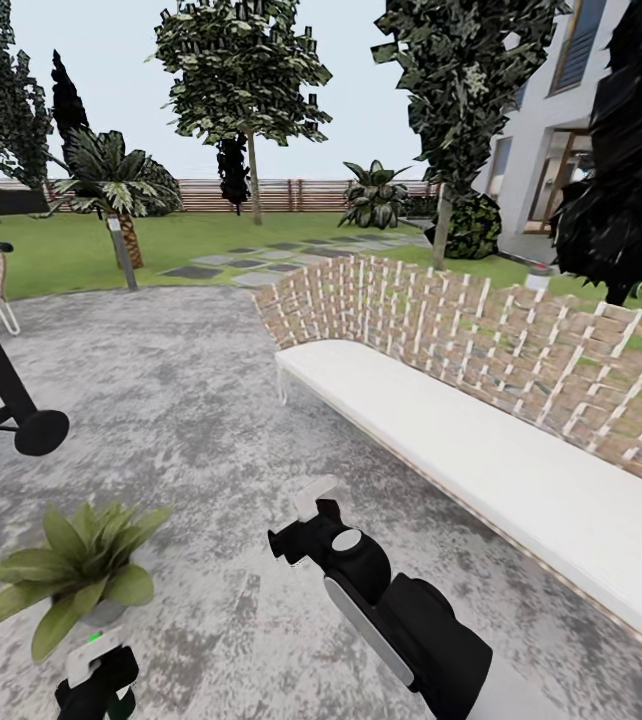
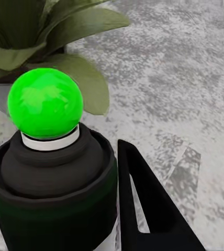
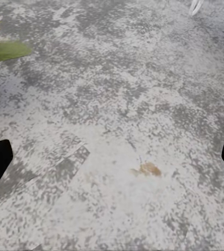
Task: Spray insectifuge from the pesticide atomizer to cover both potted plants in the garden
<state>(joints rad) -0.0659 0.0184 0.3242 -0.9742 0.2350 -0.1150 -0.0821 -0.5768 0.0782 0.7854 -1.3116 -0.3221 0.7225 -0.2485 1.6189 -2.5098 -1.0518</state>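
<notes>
Gripping dark green pesticide atomizer bottle (image 2: 52,209), now green-tipped spray head, left gripper (image 1: 96,670) sits lower left of head view, fingers clamped on bottle, nozzle aimed at broad-leaved green potted plant in small grey pot (image 1: 76,570) just beside it. Pickup done; judging by aim, first plant being sprayed; coverage cannot tell. One task plant visible, second left to do. Right gripper (image 1: 306,525) lower centre, fingers spread wide, nothing held. One white-cushioned wicker bench (image 1: 481,440) at right.

Head camera overlooks the patio (image 1: 161,400); both wrist cameras face it closely.
</notes>
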